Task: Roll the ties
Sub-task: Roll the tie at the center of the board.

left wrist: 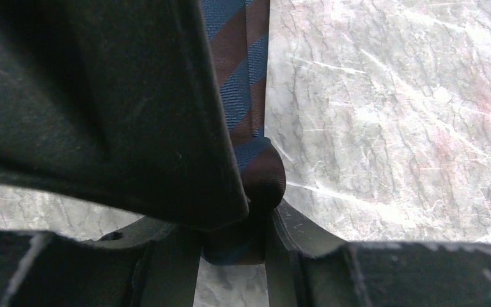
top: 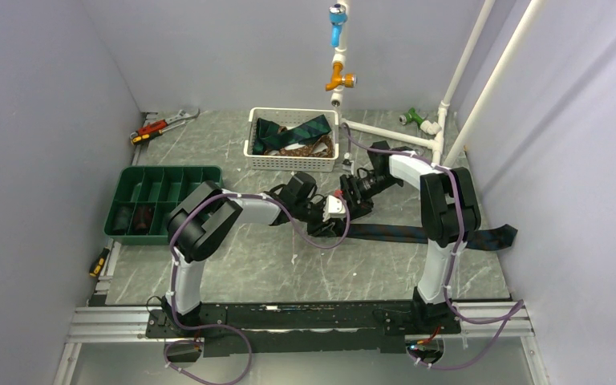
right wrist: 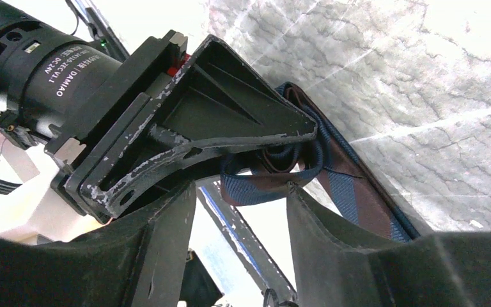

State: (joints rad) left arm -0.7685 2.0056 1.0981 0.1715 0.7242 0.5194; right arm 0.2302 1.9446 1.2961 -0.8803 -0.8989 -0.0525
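A blue and maroon striped tie [top: 417,233] was laid flat on the marbled grey counter [top: 273,265], on the near side of the white basket [top: 293,164] and running out well to the right of it, with its wide pointed end lying farthest from the basket. Its narrow end was seen curled into a small roll just in front of the basket, where the two arms met. In the left wrist view the roll of the tie [left wrist: 259,173] was pinched between the fingers of the left tool [left wrist: 235,236], which was closed on it at a narrow setting. In the right wrist view the fingers of the right tool [right wrist: 240,192] were held apart, with a loose loop of the tie [right wrist: 351,192] lying between and above them, not clamped. From above, the left tool [top: 325,223] and the right tool [top: 351,200] were found close together at that rolled end. More ties [top: 297,128], dark green and navy with one brown patterned, were heaped inside the basket. A green divided tray [top: 164,168] was placed to the left of the basket, with two dark rolls [top: 131,216] in its near compartments, too small to be identified. A wrench [top: 180,117] was left farther to the left of the basket, by the back wall, and white pipes [top: 385,130] were run behind and to the right of it.
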